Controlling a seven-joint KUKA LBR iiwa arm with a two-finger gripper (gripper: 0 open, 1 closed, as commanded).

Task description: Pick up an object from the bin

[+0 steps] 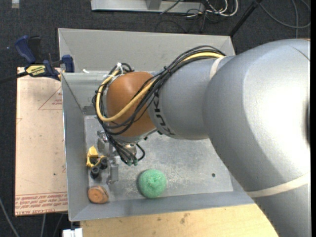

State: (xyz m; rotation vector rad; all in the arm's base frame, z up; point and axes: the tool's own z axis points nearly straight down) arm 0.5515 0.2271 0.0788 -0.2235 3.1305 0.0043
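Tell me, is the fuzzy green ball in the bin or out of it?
In. The green ball rests on the grey floor of the bin, just inside its front wall.

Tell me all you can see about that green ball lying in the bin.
The green ball is round, with a rough, fuzzy-looking surface like foam or sponge, in one even mint green with no markings. It rests on the grey bin floor, close to the wall nearest the camera, and lies free. Nothing else touches it; the brown disc lies apart to its left.
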